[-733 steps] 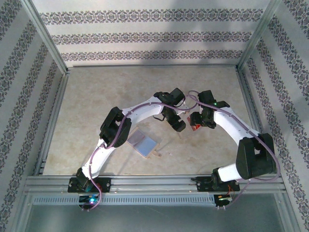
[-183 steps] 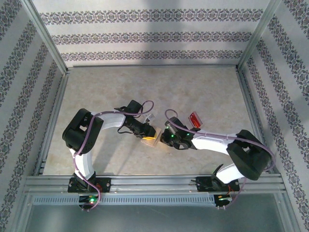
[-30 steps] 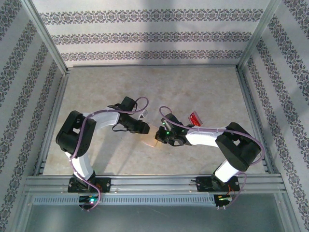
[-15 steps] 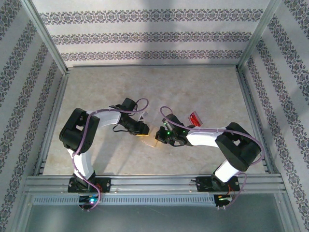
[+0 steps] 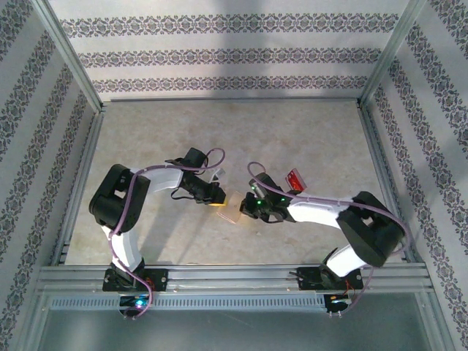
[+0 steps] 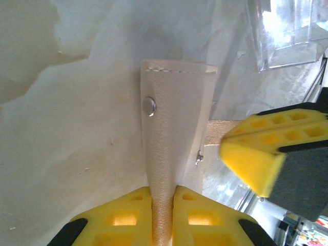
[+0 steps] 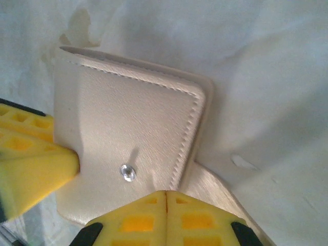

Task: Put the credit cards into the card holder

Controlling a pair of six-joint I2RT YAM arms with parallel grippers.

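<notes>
Both arms are folded toward mid-frame, the left gripper [image 6: 163, 197] pinched on the card holder [image 6: 174, 118], the right gripper [image 7: 166, 197] closed tight.

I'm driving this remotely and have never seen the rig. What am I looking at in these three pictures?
Two robot arms, each ending in a two-finger gripper with yellow pads. The overhead picture looks down from behind them; the other two come from cameras on each wrist. On the table are the card holder, a red card and clear cards. The left gripper pinches the card holder's body; the right gripper is shut at its edge.
</notes>
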